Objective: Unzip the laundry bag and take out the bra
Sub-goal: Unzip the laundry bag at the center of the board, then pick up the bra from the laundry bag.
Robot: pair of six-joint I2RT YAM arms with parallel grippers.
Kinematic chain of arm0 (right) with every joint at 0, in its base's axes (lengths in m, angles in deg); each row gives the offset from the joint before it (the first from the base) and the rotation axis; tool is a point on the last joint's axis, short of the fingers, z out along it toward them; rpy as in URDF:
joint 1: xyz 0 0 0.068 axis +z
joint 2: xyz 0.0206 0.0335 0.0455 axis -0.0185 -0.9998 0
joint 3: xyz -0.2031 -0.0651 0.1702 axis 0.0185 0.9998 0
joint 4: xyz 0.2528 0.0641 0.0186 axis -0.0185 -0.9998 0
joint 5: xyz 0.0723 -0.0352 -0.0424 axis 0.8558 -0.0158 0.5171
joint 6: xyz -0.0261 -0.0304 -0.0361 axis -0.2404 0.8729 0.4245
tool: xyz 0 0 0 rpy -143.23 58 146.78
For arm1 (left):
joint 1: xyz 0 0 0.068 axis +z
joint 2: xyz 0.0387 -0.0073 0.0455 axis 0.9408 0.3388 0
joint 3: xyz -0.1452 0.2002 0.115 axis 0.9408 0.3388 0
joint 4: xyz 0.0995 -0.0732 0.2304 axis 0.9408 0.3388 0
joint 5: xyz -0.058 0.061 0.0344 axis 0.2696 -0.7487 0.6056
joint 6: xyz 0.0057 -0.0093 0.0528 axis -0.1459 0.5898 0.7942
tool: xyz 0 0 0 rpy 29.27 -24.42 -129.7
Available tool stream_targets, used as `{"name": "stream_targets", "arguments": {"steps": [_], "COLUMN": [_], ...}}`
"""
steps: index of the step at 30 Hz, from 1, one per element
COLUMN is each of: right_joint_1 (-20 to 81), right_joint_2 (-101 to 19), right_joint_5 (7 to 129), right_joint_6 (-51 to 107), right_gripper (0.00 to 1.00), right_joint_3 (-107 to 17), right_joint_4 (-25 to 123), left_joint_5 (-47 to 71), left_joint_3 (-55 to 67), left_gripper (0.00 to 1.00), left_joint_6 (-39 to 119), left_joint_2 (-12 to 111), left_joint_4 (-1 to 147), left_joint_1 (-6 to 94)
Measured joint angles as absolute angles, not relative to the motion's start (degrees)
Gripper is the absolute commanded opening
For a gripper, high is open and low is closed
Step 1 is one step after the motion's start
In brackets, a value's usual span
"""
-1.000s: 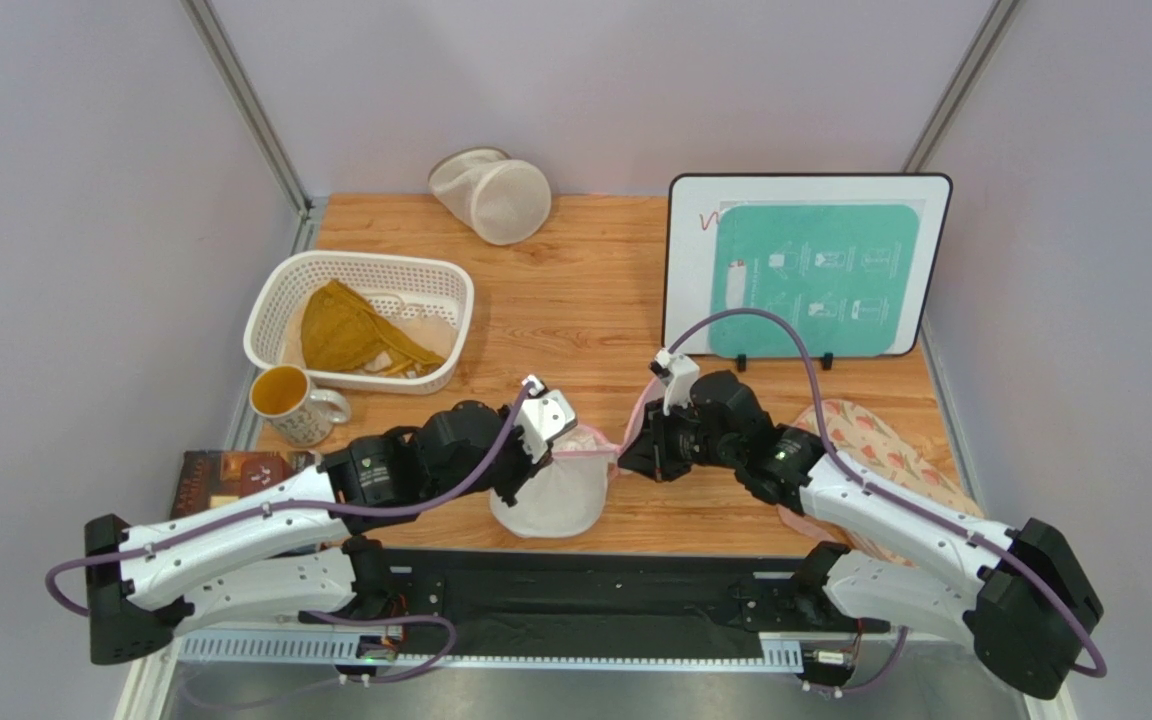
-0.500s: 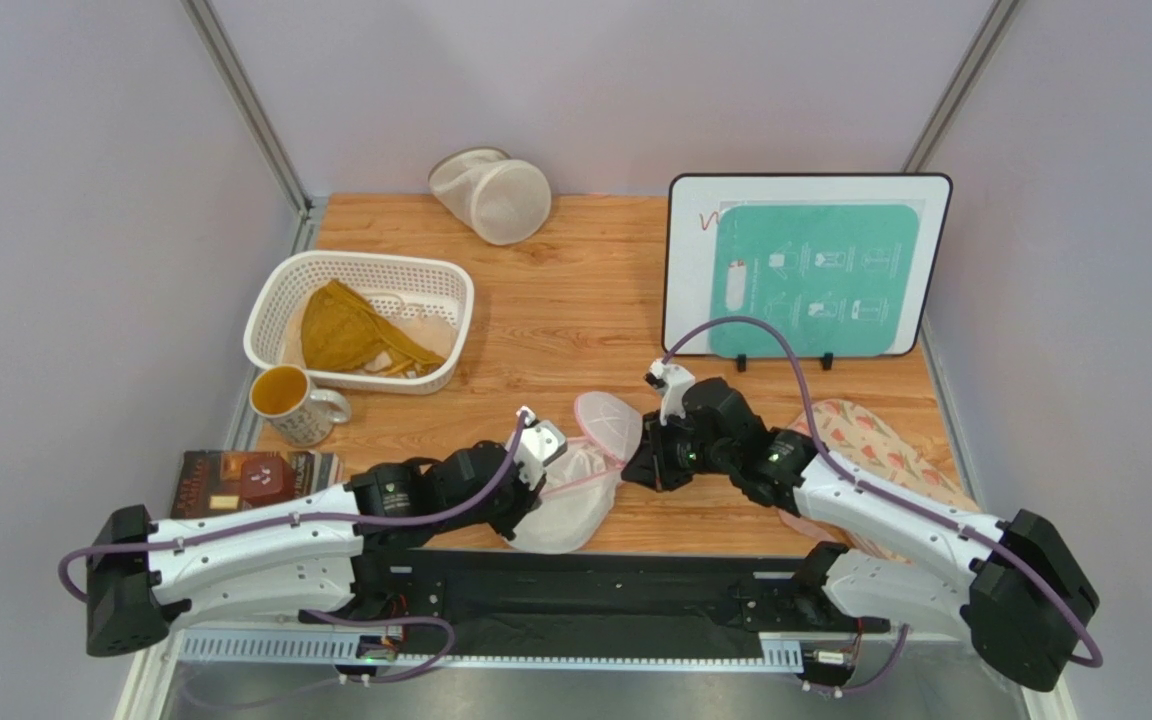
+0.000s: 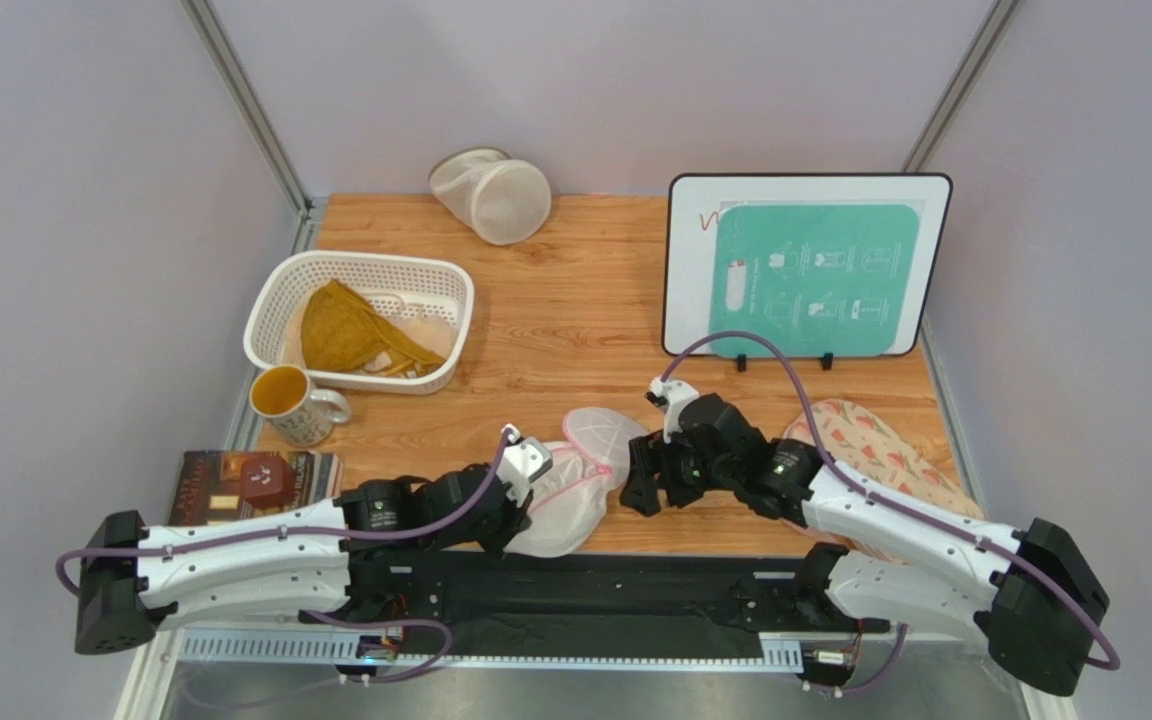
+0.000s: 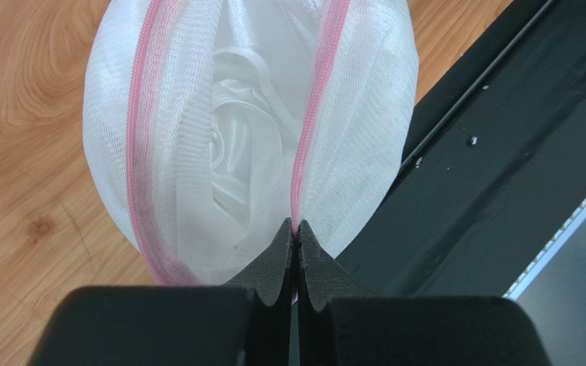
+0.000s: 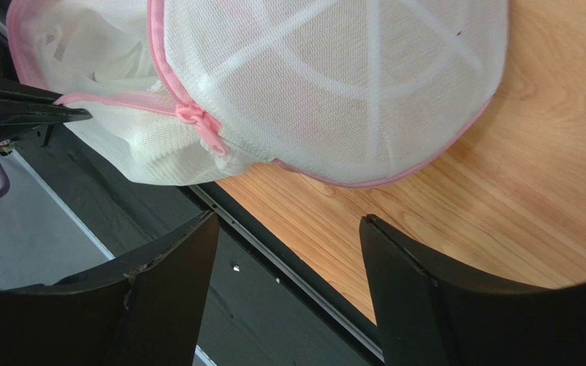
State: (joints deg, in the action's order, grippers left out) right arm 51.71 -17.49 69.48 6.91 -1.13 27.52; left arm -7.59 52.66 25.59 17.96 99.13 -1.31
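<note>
The laundry bag, a white mesh dome with pink zipper trim, lies at the table's front edge, its zip gaping and one half folded back. My left gripper is shut on the pink zipper trim, which the left wrist view shows pinched at the fingertips. The white bra shows through the gap between the two zipper edges. My right gripper stands open just right of the bag, holding nothing. The pink zipper pull hangs free.
A white basket with a mustard garment sits back left, a mug and a book in front of it. Also here: a cream cylindrical mesh bag, an instruction board, a pink patterned cloth, and the black rail.
My right gripper pulled the zipper round, then opened and let go. The bag's half folded back. My left gripper sank toward the front edge with the trim still pinched.
</note>
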Motion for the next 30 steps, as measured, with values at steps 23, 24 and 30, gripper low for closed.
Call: {"name": "stream_targets", "arguments": {"steps": [23,24,30], "right_joint_1": [63.1,63.2,63.2], "right_joint_2": [-16.7,-16.6,-13.0], "right_joint_5": [56.9,56.6,55.1], "right_joint_6": [6.3,6.1,4.8], "right_gripper": [0.74,0.74,0.73], "right_joint_3": [-18.6,-18.5,-15.4], "right_joint_4": [18.7,18.7,18.6], "left_joint_5": [-11.9,-12.3,-15.9], "left_joint_3": [40.7,39.2,32.4], "left_gripper": [0.92,0.91,0.76], "left_joint_6": [25.5,25.7,26.6], "left_joint_2": [12.7,13.0,20.1], "left_joint_4": [104.4,104.4,103.4], "left_joint_1": [-1.4,-1.4,-1.4]}}
